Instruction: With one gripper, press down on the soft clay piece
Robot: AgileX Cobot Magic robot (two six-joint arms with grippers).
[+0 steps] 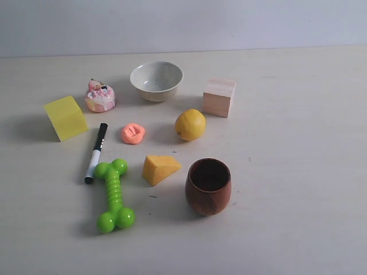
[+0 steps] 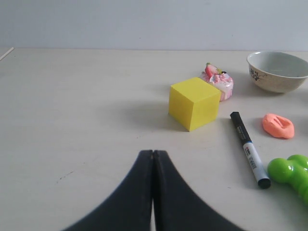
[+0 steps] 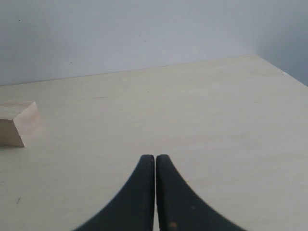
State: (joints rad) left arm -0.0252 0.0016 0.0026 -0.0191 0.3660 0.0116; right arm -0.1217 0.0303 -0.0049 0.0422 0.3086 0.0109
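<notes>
The soft clay piece (image 1: 133,133) is a small salmon-orange lump with dent marks, lying on the table between the marker and the lemon; the left wrist view shows the clay (image 2: 278,125) far off beside the marker. My left gripper (image 2: 153,153) is shut with nothing in it, over bare table short of the yellow cube. My right gripper (image 3: 155,157) is also shut and empty, over bare table well away from the clay. Neither gripper appears in the exterior view.
Around the clay stand a black-and-white marker (image 1: 96,152), a yellow cube (image 1: 66,117), a pink-frosted cake toy (image 1: 100,95), a white bowl (image 1: 156,80), a lemon (image 1: 190,124), a cheese wedge (image 1: 159,169), a green dog-bone toy (image 1: 113,195), a wooden cup (image 1: 208,186) and a wooden block (image 1: 219,97).
</notes>
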